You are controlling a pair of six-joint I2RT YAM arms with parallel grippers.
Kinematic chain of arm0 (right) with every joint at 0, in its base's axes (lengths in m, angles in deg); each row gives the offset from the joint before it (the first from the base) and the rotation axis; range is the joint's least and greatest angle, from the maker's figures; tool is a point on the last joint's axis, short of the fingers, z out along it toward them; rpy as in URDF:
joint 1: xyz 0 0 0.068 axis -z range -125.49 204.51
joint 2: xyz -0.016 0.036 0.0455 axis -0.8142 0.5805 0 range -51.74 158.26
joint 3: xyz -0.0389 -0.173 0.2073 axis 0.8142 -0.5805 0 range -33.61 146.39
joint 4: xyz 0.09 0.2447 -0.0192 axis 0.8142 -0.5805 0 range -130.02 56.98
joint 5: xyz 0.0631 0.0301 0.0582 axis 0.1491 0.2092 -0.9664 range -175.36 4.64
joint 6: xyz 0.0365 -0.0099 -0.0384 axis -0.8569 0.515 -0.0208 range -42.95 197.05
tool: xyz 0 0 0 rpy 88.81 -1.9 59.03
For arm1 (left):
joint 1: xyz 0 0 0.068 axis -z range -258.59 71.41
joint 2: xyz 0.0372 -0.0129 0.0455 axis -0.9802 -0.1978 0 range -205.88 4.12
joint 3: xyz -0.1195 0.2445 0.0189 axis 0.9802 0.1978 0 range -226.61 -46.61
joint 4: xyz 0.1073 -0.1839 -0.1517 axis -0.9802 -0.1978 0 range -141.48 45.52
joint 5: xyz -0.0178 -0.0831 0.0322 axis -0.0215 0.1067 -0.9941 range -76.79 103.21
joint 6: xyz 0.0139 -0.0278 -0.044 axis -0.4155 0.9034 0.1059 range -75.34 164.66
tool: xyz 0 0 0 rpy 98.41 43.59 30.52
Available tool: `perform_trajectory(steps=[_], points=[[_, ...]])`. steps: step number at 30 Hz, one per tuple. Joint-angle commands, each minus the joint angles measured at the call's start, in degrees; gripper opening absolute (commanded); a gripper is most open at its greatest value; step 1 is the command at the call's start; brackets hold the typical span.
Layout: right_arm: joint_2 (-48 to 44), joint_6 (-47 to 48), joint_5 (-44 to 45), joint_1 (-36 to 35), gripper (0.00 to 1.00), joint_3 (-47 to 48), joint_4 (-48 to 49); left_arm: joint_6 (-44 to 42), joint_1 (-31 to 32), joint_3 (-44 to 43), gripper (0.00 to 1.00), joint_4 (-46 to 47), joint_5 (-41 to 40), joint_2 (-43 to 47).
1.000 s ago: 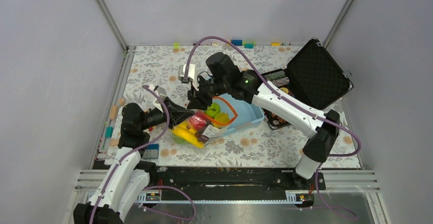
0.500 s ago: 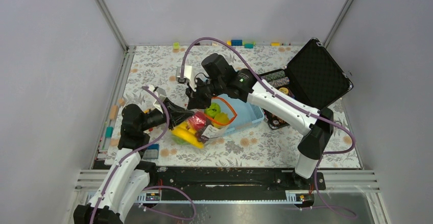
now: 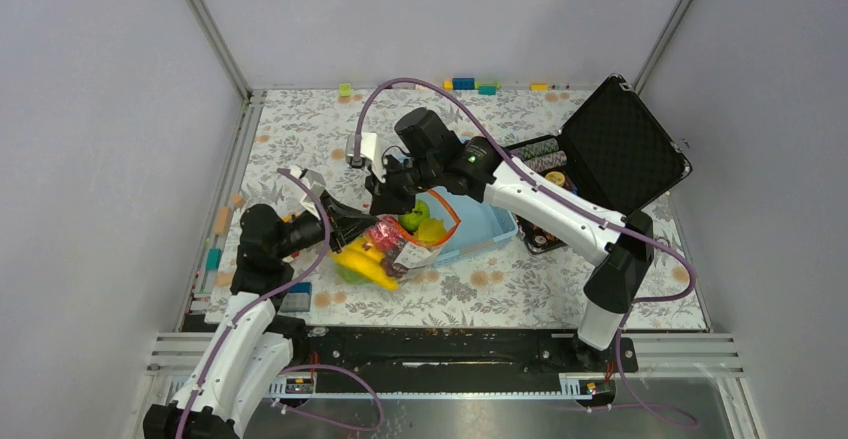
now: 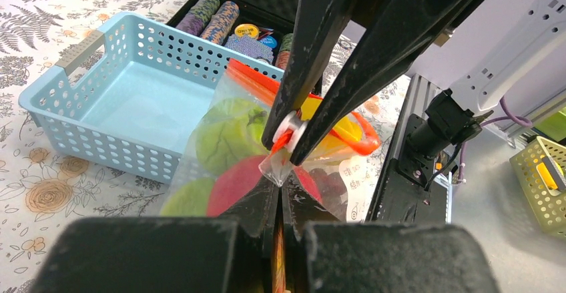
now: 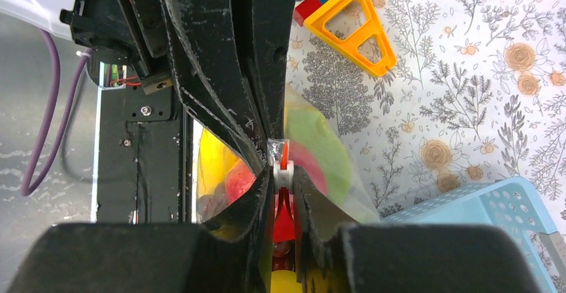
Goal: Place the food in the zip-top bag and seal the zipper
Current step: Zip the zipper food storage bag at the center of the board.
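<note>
The clear zip-top bag lies against the front left of the blue basket, holding the food: a yellow banana, a red apple, a green cabbage head and dark grapes. My left gripper is shut on the bag's near corner, just below the mouth. My right gripper comes down from above and is shut on the white slider of the orange-red zipper. Beyond the slider the zipper bows open in a loop. The two grippers nearly touch tip to tip.
The light-blue basket stands right behind the bag. An open black case with poker chips is at the right. An orange triangle toy lies on the floral cloth, and small blocks line the back edge.
My right gripper has closed on the zipper slider and shifted slightly left toward the left gripper. The bag's mouth has drawn in a little. The left gripper keeps its hold.
</note>
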Motion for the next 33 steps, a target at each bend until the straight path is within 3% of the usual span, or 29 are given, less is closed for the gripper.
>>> perform_trajectory(steps=[1,7,12,13,16,19,33], points=[[-2.98,1.34,1.18,0.66,0.12,-2.17,-3.08,-0.68,-0.13,-1.28,0.00,2.79,-2.37,1.49],[-2.60,0.59,0.31,2.40,0.12,-3.55,-2.95,-0.75,-0.12,-0.37,0.00,2.92,-2.48,4.21],[-3.22,1.79,-2.71,3.02,0.01,-2.67,-3.81,-1.82,-0.12,0.13,0.00,2.74,-2.26,5.11],[-3.25,2.40,-5.03,3.02,0.00,-1.95,-4.67,-2.03,-0.17,-0.11,0.05,2.53,-1.47,4.90],[-2.96,4.94,-11.96,3.00,0.00,0.94,-7.82,-2.50,-0.19,-0.82,0.31,2.80,1.53,4.23],[-1.48,6.16,-15.31,2.95,0.00,4.44,-10.75,-2.91,-0.12,-1.61,0.49,2.53,2.48,3.95],[2.12,8.36,-15.91,1.53,0.00,11.56,-14.89,-0.97,-0.07,-4.37,0.57,8.96,8.82,-0.03]])
